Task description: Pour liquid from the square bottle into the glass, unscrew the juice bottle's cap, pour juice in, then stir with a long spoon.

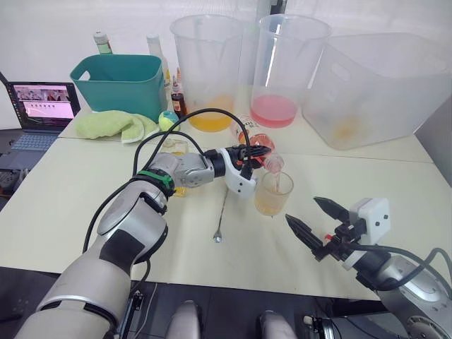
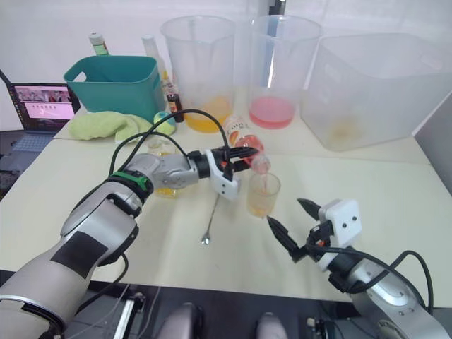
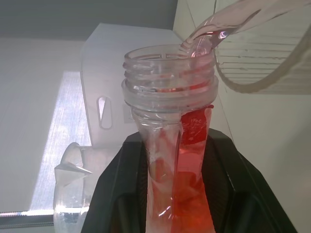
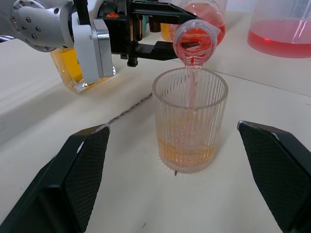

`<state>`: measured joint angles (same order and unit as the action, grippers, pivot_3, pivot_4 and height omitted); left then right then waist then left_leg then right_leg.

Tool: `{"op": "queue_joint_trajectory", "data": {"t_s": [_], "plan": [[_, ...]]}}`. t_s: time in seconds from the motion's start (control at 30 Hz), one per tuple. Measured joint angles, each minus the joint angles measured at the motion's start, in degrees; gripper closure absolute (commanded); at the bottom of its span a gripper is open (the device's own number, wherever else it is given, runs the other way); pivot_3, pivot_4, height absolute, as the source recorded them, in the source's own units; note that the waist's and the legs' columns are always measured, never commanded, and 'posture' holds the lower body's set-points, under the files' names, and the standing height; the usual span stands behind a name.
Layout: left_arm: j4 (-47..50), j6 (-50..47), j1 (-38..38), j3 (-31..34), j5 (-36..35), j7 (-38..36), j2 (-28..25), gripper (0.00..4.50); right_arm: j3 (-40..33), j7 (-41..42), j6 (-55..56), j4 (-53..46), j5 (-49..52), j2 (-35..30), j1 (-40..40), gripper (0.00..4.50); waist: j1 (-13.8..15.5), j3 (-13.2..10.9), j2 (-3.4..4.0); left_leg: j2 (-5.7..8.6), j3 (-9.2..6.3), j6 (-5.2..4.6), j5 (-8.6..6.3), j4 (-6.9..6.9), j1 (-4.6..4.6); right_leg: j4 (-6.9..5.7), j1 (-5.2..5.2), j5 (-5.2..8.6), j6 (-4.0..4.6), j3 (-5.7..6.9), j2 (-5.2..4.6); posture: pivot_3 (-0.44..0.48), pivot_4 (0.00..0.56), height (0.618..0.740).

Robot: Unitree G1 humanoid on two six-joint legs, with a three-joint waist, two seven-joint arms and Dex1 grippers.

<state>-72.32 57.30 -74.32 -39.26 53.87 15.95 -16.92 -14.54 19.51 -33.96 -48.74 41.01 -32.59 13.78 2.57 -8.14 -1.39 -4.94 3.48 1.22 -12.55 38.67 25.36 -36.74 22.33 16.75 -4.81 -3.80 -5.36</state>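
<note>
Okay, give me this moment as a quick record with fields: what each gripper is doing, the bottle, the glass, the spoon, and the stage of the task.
left gripper: shut on the juice bottle, tipped mouth-down over the glass
right gripper: open, holding nothing, near side of the glass
juice bottle: uncapped, thin pink-red stream running from its mouth
glass: upright on the table, shallow amber liquid at the bottom
long spoon: flat on the table beside the glass
square bottle: upright behind the left gripper, yellow liquid inside
stage: juice pour under way, stirring not yet done
</note>
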Motion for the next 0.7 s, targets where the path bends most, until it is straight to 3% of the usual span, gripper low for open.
{"op": "queue_joint_trajectory", "data": {"t_s": [0.3,0.7], "plan": [[-0.8,0.0,-0.1,0.0,-0.5,-0.2,0.1,3.27,0.0,-0.3,0.0,0.0,0.3,-0.1,-0.4,0.05,0.0,0.0,0.00,0.00,0.00,0.00,0.00,0.02,0.00,-0.03,0.00,0.00,0.00,0.00,0.00,0.000,0.150,0.730],[-2.2,2.7,0.6,9.8,-16.7,-19.9,2.4,3.27,0.0,-0.2,0.0,0.7,0.3,-0.3,-1.5,0.05,-0.1,0.0,0.01,0.00,0.00,0.01,0.01,0.05,-0.01,-0.08,0.00,0.00,0.00,0.00,0.00,0.000,0.150,0.730]]}}
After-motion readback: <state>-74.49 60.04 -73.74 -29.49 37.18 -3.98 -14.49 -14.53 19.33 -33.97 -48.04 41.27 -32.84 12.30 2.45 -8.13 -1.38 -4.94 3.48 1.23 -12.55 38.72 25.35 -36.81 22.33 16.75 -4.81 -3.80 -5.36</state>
